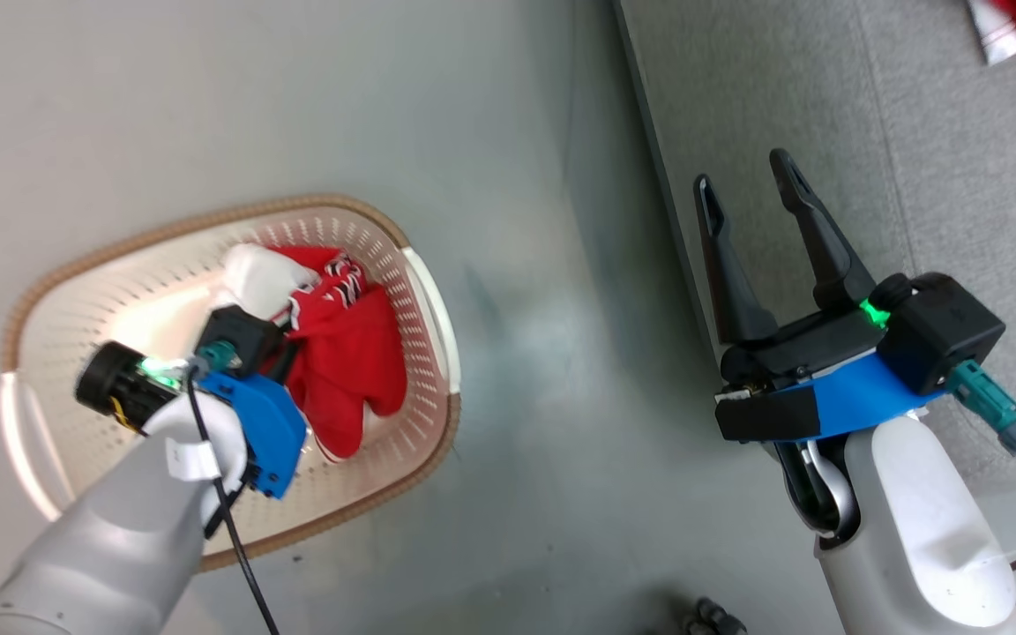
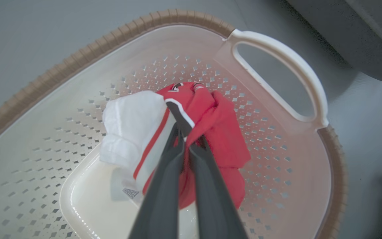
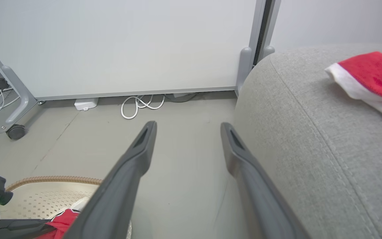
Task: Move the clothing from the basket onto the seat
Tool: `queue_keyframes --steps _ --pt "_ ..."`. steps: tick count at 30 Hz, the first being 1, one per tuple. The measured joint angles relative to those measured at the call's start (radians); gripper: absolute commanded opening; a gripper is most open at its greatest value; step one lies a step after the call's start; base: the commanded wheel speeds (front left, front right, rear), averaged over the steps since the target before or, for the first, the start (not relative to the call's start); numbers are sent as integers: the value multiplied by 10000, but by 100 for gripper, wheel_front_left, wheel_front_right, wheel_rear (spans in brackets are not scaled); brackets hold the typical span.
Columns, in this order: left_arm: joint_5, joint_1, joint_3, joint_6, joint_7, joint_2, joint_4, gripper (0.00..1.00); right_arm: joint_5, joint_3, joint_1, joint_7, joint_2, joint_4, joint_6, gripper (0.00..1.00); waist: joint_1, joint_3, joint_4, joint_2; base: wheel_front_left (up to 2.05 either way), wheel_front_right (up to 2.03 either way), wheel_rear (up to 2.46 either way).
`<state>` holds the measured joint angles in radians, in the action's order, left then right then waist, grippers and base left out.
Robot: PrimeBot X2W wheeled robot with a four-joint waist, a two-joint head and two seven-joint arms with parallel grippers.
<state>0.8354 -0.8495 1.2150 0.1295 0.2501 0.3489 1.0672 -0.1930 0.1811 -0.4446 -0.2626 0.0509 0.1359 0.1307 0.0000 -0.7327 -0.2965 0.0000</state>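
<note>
While my left end effector (image 2: 186,132) reaches down into the basket (image 1: 208,220), I see its two dark fingers pressed together on a fold of the striped garment (image 2: 134,132) — clamped where red cloth meets the black-and-white trim. That garment sits bunched inside the basket, at about 8 o'clock in the head view, and the basket stands on the grey floor (image 1: 517,132). My right end effector (image 1: 742,176) hangs at 3 o'clock, fingers spread wide apart, over the edge of the seat (image 1: 958,220). At 1 o'clock on the seat lies the plain red garment (image 1: 1015,22) — white cuff showing.
</note>
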Motion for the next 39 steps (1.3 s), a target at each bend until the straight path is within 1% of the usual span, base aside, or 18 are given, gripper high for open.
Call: queue_keyframes --steps 5,16,22,27,30,34,39 --pt "52 451 -173 0 88 -374 -224 0 255 -96 282 0 -4 309 0 100 -1 1164 356 0 0 0 0" --pt "-570 1514 -1540 -8 117 -1070 -1812 0 520 -512 1499 123 -8 972 0 100 -2 3879 1221 1 0 0 0" --pt "-832 1877 -2098 -6 117 -1419 -2548 0 637 -621 2243 451 -8 949 0 100 -3 5216 1738 1 0 0 0" --pt "-984 2009 -2468 -4 117 -1722 -2867 0 675 -602 2687 754 -8 792 0 100 -3 6096 2181 1 0 0 0" --pt "-959 2106 -2523 -4 115 -1912 -2871 0 648 -520 2919 857 -8 757 0 100 -3 6543 2423 1 0 0 0" --pt "-846 2018 -2282 -4 67 -2092 -2796 0 531 -458 3166 959 -8 713 0 100 -2 7013 2721 1 0 0 0" --pt "-663 1284 -2038 0 -198 -2261 -2742 0 420 -274 3324 1043 -8 717 0 100 -2 7363 3048 0 0 0 0"
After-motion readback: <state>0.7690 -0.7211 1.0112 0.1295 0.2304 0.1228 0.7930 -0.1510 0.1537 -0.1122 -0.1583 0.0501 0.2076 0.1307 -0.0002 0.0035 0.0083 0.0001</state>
